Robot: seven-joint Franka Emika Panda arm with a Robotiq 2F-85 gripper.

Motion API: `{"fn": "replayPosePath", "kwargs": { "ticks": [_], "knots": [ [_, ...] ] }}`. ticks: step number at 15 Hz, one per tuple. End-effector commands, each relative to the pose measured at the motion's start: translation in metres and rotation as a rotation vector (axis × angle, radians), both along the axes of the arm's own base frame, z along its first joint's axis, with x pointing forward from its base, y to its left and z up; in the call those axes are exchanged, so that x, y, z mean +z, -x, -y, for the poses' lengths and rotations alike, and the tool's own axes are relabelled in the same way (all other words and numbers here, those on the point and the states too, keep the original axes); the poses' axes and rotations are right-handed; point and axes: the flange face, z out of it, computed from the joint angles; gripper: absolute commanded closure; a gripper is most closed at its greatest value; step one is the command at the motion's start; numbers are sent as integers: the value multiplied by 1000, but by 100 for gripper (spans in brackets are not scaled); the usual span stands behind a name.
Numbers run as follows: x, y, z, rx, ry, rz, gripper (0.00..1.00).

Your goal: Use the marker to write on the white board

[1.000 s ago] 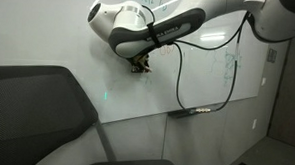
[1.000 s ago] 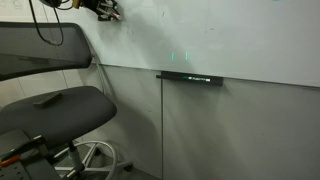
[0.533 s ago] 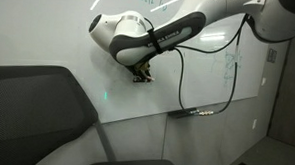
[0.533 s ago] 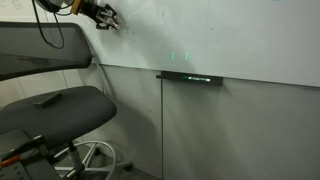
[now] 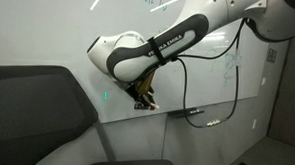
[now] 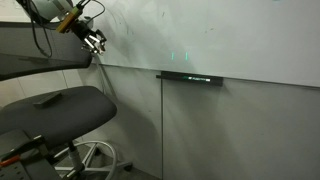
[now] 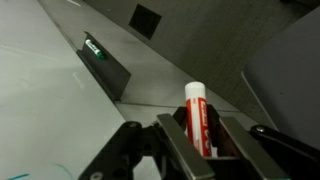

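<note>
The white board [image 5: 50, 33] is a large glossy wall board with faint teal scribbles [image 5: 230, 64] and a thin ledge along its lower edge; it also shows in an exterior view [image 6: 230, 35] and in the wrist view [image 7: 40, 95]. My gripper [image 5: 144, 100] hangs low by the board's lower edge, and shows in an exterior view [image 6: 94, 42] too. In the wrist view the gripper [image 7: 200, 135] is shut on a red and white marker [image 7: 198, 115], tip pointing away. I cannot tell whether the tip touches the board.
A black office chair [image 5: 36, 108] stands close below the arm; its seat shows in an exterior view [image 6: 60, 105]. A dark eraser tray [image 6: 188, 77] sits on the ledge, also in the wrist view [image 7: 100, 55]. A black cable [image 5: 182, 89] hangs from the arm.
The arm has swung downward along the board, from high up to near the lower ledge, with the marker still held.
</note>
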Motion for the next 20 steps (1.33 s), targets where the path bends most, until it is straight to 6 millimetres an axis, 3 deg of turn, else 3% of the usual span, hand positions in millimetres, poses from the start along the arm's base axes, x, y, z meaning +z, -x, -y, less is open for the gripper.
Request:
{"fn": "replayPosePath", "kwargs": {
  "ticks": [1, 5, 9, 12, 20],
  "knots": [
    [-34, 37, -4, 12, -116, -62, 94],
    [-102, 48, -17, 91, -315, -190, 94],
    [-141, 54, -26, 154, -488, -305, 94],
    [-155, 61, -32, 166, -604, -398, 94],
    [-163, 103, -53, 162, -779, -524, 94]
  ]
}}
